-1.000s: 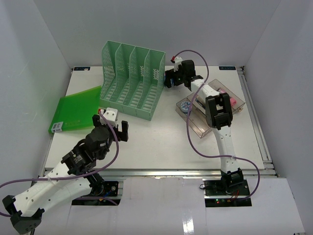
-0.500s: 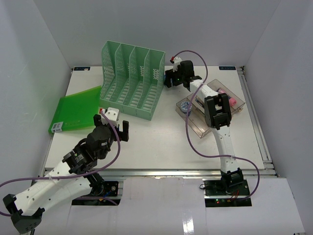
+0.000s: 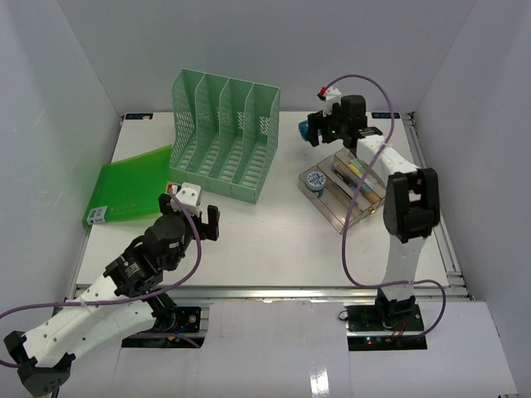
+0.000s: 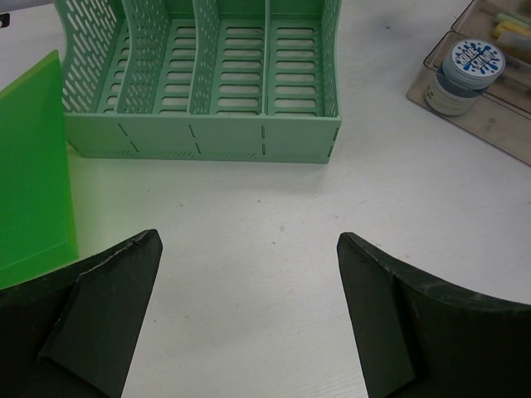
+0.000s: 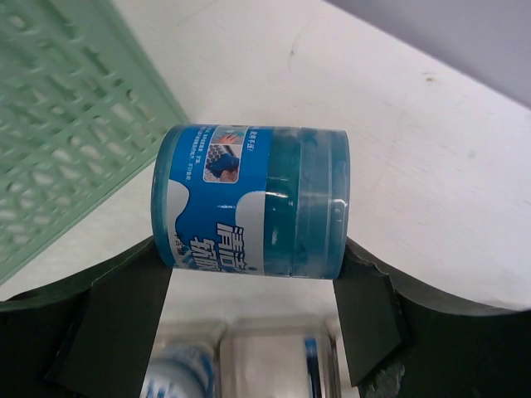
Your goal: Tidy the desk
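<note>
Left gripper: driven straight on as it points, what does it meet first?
Likely the rack, centred ahead; only bare desk lies between. Tilt is unclear, so it may touch desk first.

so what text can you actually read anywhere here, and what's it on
"清洁": a likely reading of the large white characters on the label of the blue jar; the row below them is partly hidden.
Small print on that same label: too small to read.
Lid of the round tub: a blue and white pattern, no legible words.
The white sticker on the green folder: too small to read.
</note>
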You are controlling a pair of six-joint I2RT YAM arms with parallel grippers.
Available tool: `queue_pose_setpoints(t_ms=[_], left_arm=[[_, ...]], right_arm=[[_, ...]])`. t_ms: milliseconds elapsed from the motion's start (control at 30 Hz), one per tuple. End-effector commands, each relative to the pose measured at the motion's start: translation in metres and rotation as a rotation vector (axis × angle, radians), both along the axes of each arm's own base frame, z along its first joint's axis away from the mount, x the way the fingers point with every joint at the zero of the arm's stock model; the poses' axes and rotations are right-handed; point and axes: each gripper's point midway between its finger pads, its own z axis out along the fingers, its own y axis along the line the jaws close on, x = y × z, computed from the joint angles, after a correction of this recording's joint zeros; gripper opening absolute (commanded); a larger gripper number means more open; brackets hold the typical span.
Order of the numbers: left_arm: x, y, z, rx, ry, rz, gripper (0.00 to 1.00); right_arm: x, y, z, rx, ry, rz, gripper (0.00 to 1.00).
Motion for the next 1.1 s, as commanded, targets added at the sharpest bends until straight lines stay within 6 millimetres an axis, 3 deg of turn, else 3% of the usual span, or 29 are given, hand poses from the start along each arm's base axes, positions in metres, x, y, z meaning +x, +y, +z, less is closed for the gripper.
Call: queue_pose_setpoints(t_ms=[0, 167, 200, 333, 400, 600, 900, 1067], left_arm=[[-0.002, -0.001, 0.003, -0.02, -0.016, -0.018, 0.98], [-0.005, -0.001, 0.009, -0.048, -0.031, -0.032, 0.98], [-0.006, -0.002, 0.009, -0.054, -0.032, -0.037, 0.98], [-0.007, -0.004, 0.011, -0.061, -0.036, -0.053, 0.98], [-0.007, -0.005, 0.012, -0.062, -0.034, -0.06, 0.98], [-0.009, -0.004, 0.014, -0.073, -0.041, -0.064, 0.98], [-0.011, -0.001, 0.019, -0.093, -0.058, -0.062, 0.98], [-0.012, -0.001, 0.02, -0.094, -0.06, -0.066, 0.98]], right_arm=[[-0.059, -0.004, 0.092, 0.0, -0.248, 0.123, 0.08], [-0.145, -0.031, 0.074, -0.067, -0.22, 0.16, 0.08], [-0.158, -0.037, 0.081, -0.072, -0.238, 0.151, 0.08], [-0.205, -0.053, 0.039, -0.107, -0.096, 0.151, 0.08], [-0.217, -0.058, 0.032, -0.108, -0.067, 0.135, 0.08], [-0.226, -0.067, 0.005, -0.122, 0.019, 0.08, 0.08], [-0.214, -0.073, -0.024, -0.168, 0.128, 0.029, 0.08], [-0.207, -0.079, -0.028, -0.198, 0.132, 0.001, 0.08]])
